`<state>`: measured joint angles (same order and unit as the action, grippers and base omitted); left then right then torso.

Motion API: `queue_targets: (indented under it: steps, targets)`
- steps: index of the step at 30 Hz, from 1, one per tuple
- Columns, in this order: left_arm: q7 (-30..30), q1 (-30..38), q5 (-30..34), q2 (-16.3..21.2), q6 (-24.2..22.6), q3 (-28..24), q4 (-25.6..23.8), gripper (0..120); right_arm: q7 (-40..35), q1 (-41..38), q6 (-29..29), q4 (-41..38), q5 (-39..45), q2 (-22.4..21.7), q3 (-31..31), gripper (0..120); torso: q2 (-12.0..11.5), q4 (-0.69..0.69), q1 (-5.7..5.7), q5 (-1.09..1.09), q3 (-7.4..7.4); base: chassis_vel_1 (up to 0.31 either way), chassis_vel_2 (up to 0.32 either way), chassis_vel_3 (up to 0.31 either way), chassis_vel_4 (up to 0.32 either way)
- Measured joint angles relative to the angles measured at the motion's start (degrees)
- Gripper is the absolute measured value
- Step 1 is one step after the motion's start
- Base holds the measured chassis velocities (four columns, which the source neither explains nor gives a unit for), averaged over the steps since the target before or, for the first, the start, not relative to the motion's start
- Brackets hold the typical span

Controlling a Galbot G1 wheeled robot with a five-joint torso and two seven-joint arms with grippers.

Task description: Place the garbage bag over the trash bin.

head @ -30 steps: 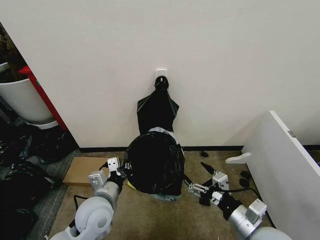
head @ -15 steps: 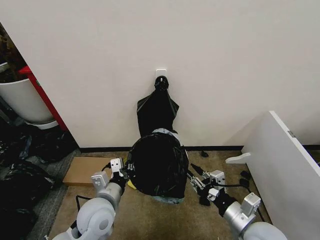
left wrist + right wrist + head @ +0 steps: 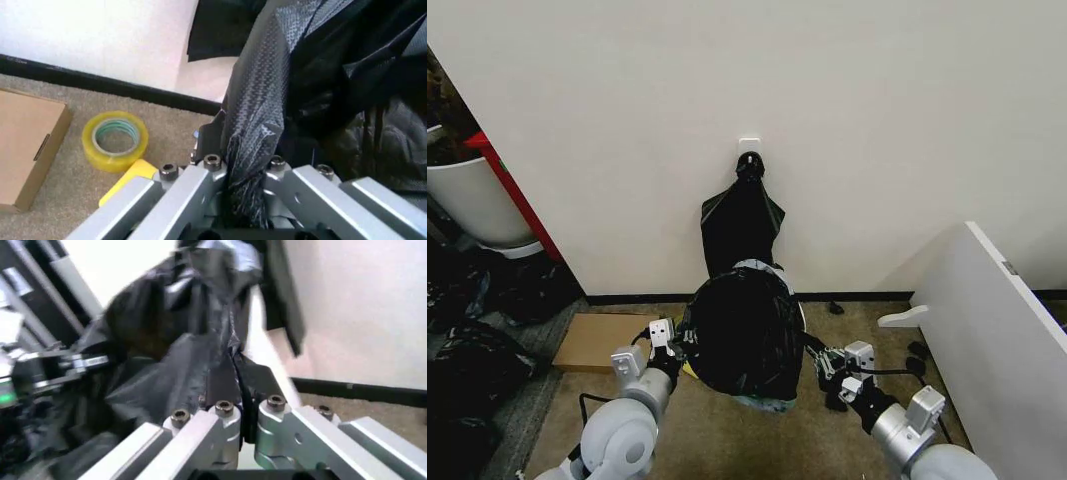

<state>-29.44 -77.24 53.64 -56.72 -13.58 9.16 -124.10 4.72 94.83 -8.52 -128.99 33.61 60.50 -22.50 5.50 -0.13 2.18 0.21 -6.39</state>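
**Two end effectors grip black bag at white bin against office wall**

Nearest the robot, the left end effector [image 3: 670,345] pinches a gathered fold of the thin, glossy, crinkly black plastic garbage bag [image 3: 739,335] on the bag's left side; in the left wrist view the crumpled film [image 3: 250,165] runs straight down between the metal fingers [image 3: 193,187], which are pressed together on it. On the other side, the right end effector [image 3: 822,360] clamps the bag's right edge, and the right wrist view shows a strip of black film [image 3: 233,385] caught between its closed fingers [image 3: 277,422], just beside the round white plastic trash bin's thick rolled rim [image 3: 257,325].

The bag sits draped over the bin on the tan carpet, covering its top and most of its sides, with a pale sliver of crumpled plastic visible beneath the lower hem.

Beside the left end effector lies a yellow roll of clear packing tape [image 3: 115,140] on the carpet, near a flat brown cardboard box [image 3: 602,340]. A white board [image 3: 997,320] leans at the right.

Behind the bin, a bunch of black bags [image 3: 742,225] hangs from a white wall hook [image 3: 749,148]. At far left stands a larger white tub [image 3: 472,200] with a red bar [image 3: 512,190].
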Motion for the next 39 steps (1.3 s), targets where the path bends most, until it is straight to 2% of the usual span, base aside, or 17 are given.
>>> queue_targets:
  steps: [7, 16, 22, 26, 27, 31, 34, 37, 39]
  targets:
    - [0.45, -0.42, 0.59, 0.05, 0.41, 0.44, -0.61, 1, -1.71, -0.89, -0.41, 4.93, -1.26, -0.48, -2.9, 0, 0.0, 0.0, 0.0, 0.0, 0.0, 0.0, 0.0, 0.0, 0.0]
    - [1.18, -1.2, 2.28, 0.01, 0.37, 0.51, -2.68, 1, -1.11, -4.0, 0.43, 9.81, -2.57, 0.52, -0.59, 0, 0.0, 0.0, 0.0, 0.01, 0.0, 0.0, 0.0, 0.0, 0.0]
    - [1.57, -1.51, 2.41, 0.14, 0.29, 1.01, -2.44, 1, -0.26, -3.29, 1.23, 9.76, -3.04, 0.72, -0.78, 0, 0.0, 0.01, 0.0, 0.01, 0.0, 0.0, 0.0, 0.0, 0.0]
    - [1.48, -0.93, 2.5, 0.19, 0.43, 1.36, -0.26, 1, 0.76, -0.89, 2.18, 8.57, -3.0, 0.42, -3.46, 14, 0.0, 0.0, 0.0, -0.01, 0.0, 0.0, 0.0, 0.0, 0.0]
    - [1.48, -0.93, 2.5, 0.19, 0.43, 1.36, -0.26, 1, 0.76, -0.89, 2.18, 8.57, -3.0, 0.42, -3.46, 14, 0.0, 0.0, 0.0, -0.01, 0.0, 0.0, 0.0, 0.0, 0.0]
    - [1.38, 0.12, 2.89, 0.18, 0.71, 1.4, 1.18, 1, 0.59, 0.45, 2.3, 7.71, -0.45, 0.33, -6.51, 30, 0.0, 0.0, 0.0, 0.0, 0.0, 0.0, 0.0, 0.0, 0.0]
    - [3.88, 0.29, 1.76, 0.81, 2.25, 1.55, 2.46, 1, 1.4, 1.87, 1.15, 5.44, 5.25, -0.01, -9.48, 43, 0.0, 0.0, 0.0, 0.01, 0.0, 0.0, 0.0, 0.0, 0.0]
    - [6.28, 0.16, 1.05, 1.39, 3.9, 1.53, 3.31, 1, 2.72, 2.3, -0.06, 4.07, 9.22, -0.59, -10.98, 51, 0.0, -0.01, 0.0, 0.0, 0.0, 0.0, 0.0, 0.0, 0.0]
    - [10.55, 0.08, 0.18, 2.08, 8.06, 1.19, 5.14, 1, 4.79, 2.28, -1.92, 2.7, 15.36, -1.75, -12.91, 59, 0.0, 0.0, 0.0, 0.0, 0.0, 0.0, 0.0, 0.0, 0.0]
